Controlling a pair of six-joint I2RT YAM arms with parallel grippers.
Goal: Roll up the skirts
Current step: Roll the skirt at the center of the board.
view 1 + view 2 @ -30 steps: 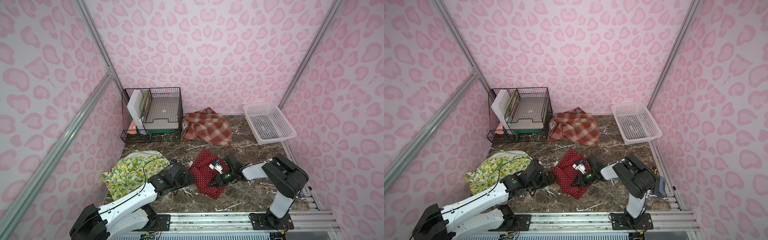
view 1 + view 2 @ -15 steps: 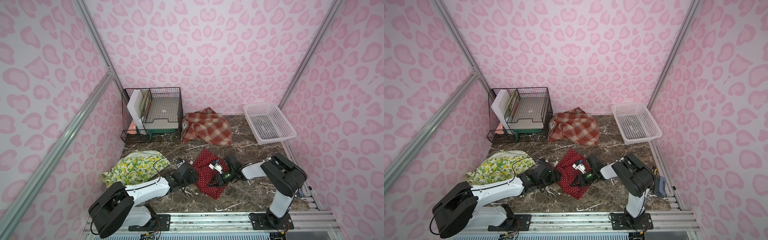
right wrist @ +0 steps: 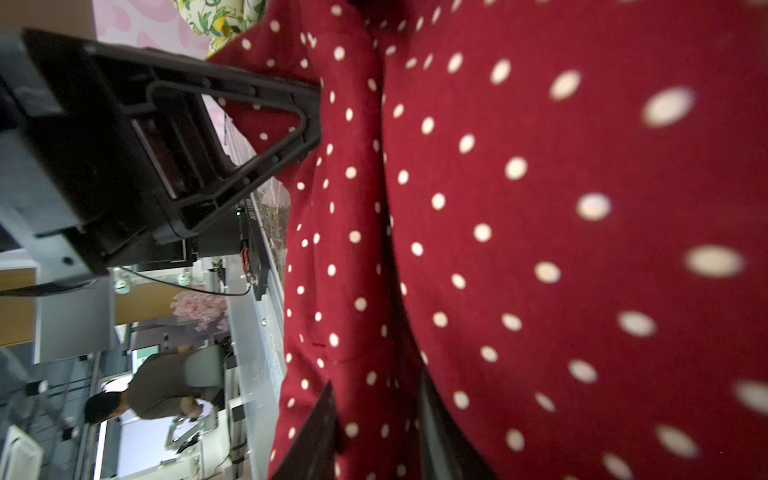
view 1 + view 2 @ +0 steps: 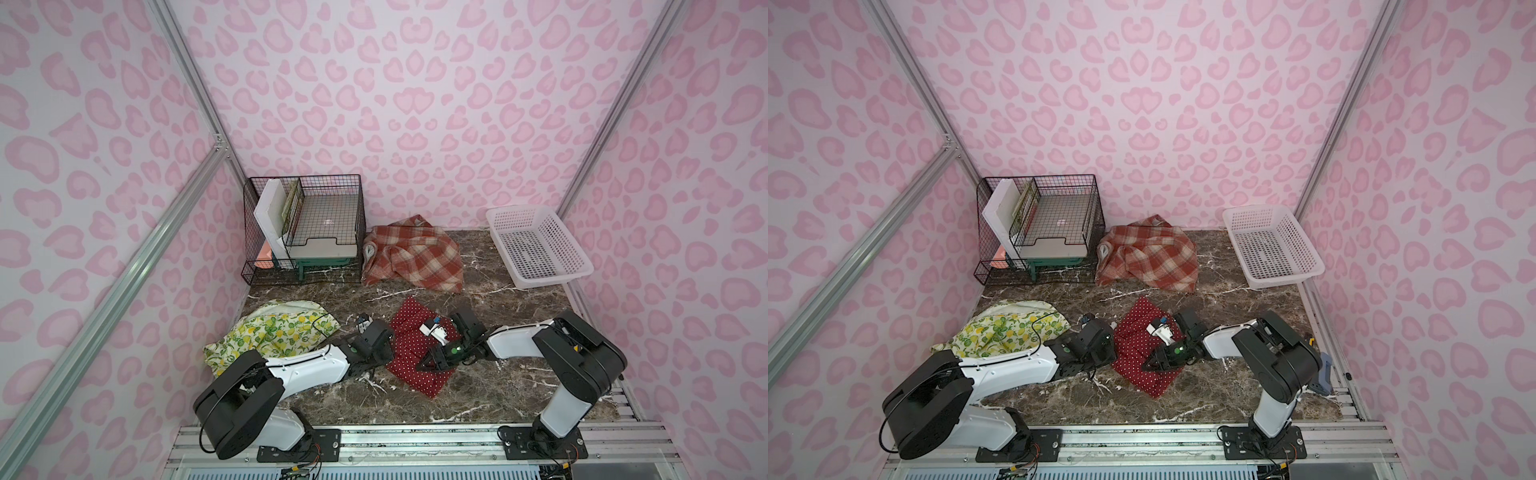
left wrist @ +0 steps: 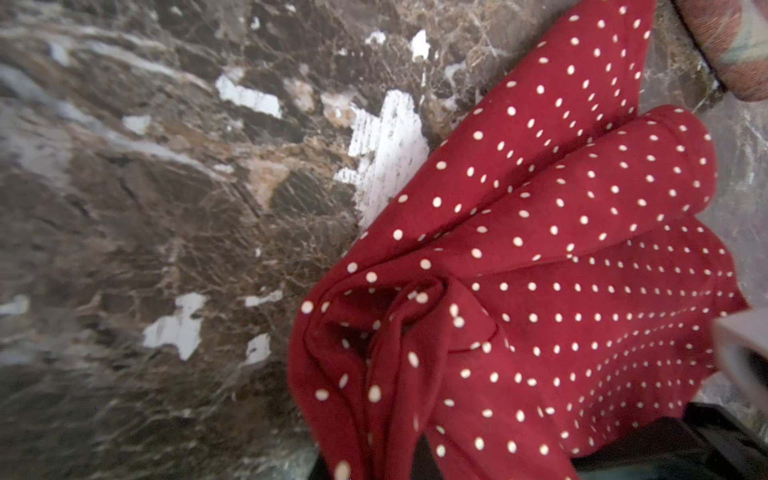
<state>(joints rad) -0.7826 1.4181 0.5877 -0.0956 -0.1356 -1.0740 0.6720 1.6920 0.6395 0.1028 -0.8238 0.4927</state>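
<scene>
- Red dotted skirt (image 4: 405, 328) lies crumpled and unrolled mid-surface (image 4: 478, 386), between the two arms, in both top views.
- Left pincer (image 4: 388, 352) sits at the skirt's left edge. Top views hide its tips under the wrist.
- Left wrist view: red cloth (image 5: 540, 291) bunches into tight folds running into the pincer at the frame edge. The pincer is narrow, pinching the skirt edge.
- The right wrist view shows a left finger (image 3: 249, 124), pressed against the cloth.
- Right pincer (image 4: 426, 365) lies low on the skirt's right part. Its fingers (image 3: 320, 436) are part open in the right wrist view, a ridge of red cloth between them.
- Plaid skirt (image 4: 415, 255) is heaped at the back, beside the wire rack (image 4: 307, 195). Left wrist view catches only a corner (image 5: 731, 45).
- Lemon skirt (image 4: 274, 332) is heaped front left. Right wrist view shows only a scrap (image 3: 220, 16).
- Basket (image 4: 552, 279) sits back right, in top views only.
</scene>
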